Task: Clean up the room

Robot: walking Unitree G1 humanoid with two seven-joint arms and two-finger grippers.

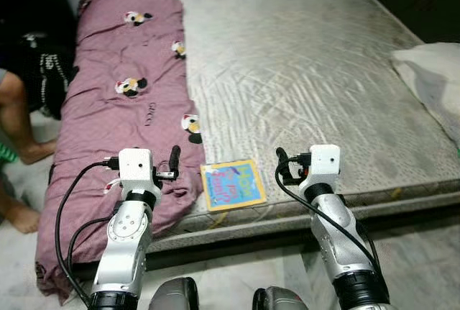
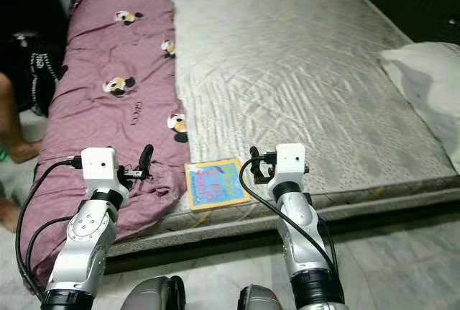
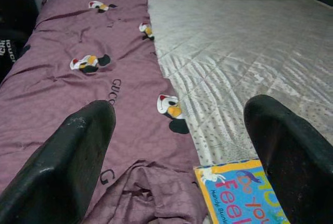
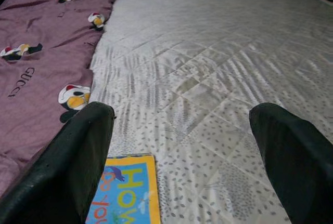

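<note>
Book: a thin picture book (image 1: 232,185) with a yellow border and blue cover lies flat on the mattress (image 1: 316,87), at its near edge, just beside the purple blanket.
Blanket: the purple blanket (image 1: 126,108) with cartoon prints runs along the mattress's left side from the far wall to the near edge, where it is bunched and spills over the side toward the floor.
White bedding: a white pillow or folded cover (image 1: 431,80) rests at the mattress's right edge, well apart from the book.
Left gripper: the left gripper (image 3: 177,146) hovers over the bunched near end of the blanket, left of the book; its fingers (image 3: 67,161) stand wide apart and grip nothing.
Right gripper: the right gripper (image 4: 182,156) hovers above the near edge of the mattress, just right of the book; its fingers (image 4: 291,156) are spread wide and empty.
Progress: judged early; the book is not yet picked up and the blanket is still rumpled and hanging off the mattress.
Left to do: probably lifting the book away, then straightening or folding the blanket.
Containers: no bin, box or basket can be made out near the mattress, so where the book should go cannot be told.
Bystander: a person's bare legs (image 1: 18,123) are on the floor to the left of the mattress, beyond the blanket.
</note>
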